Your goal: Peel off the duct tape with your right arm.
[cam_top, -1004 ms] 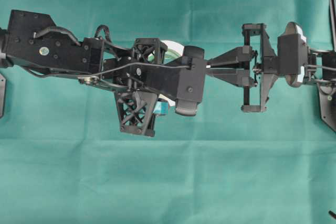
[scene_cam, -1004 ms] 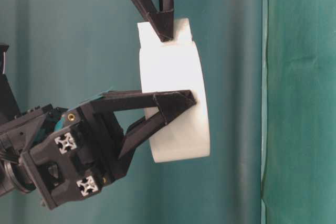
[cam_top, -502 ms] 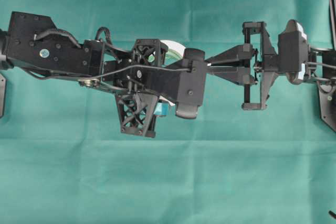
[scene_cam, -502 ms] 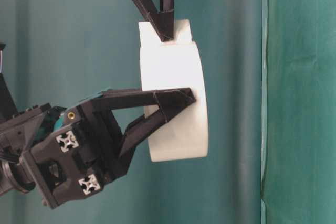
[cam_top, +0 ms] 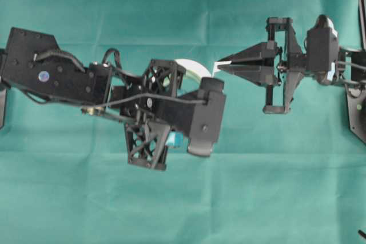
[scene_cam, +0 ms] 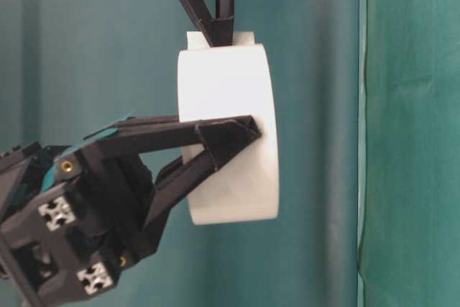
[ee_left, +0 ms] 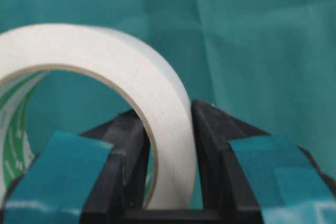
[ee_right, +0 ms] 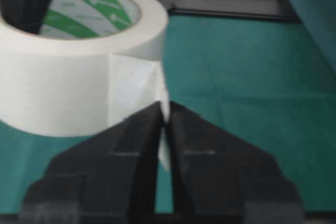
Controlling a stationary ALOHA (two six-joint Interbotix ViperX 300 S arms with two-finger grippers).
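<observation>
The duct tape (cam_top: pixel 192 68) is a white roll with a green-printed core, held up off the cloth. My left gripper (ee_left: pixel 165 114) is shut on the roll's wall, one finger inside the ring and one finger (scene_cam: pixel 215 134) outside. The right arm's gripper (cam_top: pixel 219 65) comes in from the right, its black pointed fingers shut on the thin white strip end (ee_right: pixel 135 85). That strip stands a short way off the duct tape (ee_right: pixel 63 87). In the table-level view the right gripper (scene_cam: pixel 219 37) pinches the strip at the top of the duct tape (scene_cam: pixel 230 77).
Green cloth (cam_top: pixel 183 210) covers the table under both arms. A vertical fold in the cloth (scene_cam: pixel 363 134) runs down the right of the table-level view. A dark frame (ee_right: pixel 226 3) lies along the far edge behind the roll.
My right gripper has moved slightly toward the top of the overhead view, lifting a short strip off the roll. The left arm with the roll has tilted and moved slightly toward the bottom of that view.
</observation>
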